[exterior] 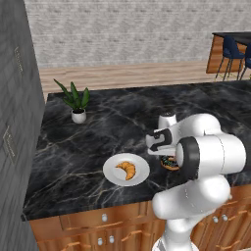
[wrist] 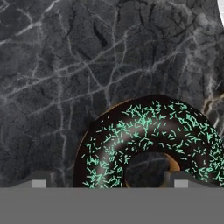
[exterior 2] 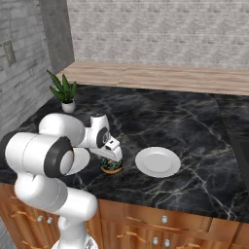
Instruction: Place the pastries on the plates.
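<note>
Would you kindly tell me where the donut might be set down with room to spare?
The bare plate, right beside the donut, is free. The counter between the plant and the gripper is open too. The other plate already holds the croissant.

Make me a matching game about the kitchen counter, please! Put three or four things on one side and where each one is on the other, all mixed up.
Things:
1. golden crescent croissant
2. chocolate-iced ring donut with green sprinkles
3. small green potted plant
4. bare round white plate

Places:
A. far corner of the black marble counter
B. under the gripper
C. beside the donut, nothing on it
D. on a plate

Pairs: 1-D, 2-B, 3-A, 4-C
</note>
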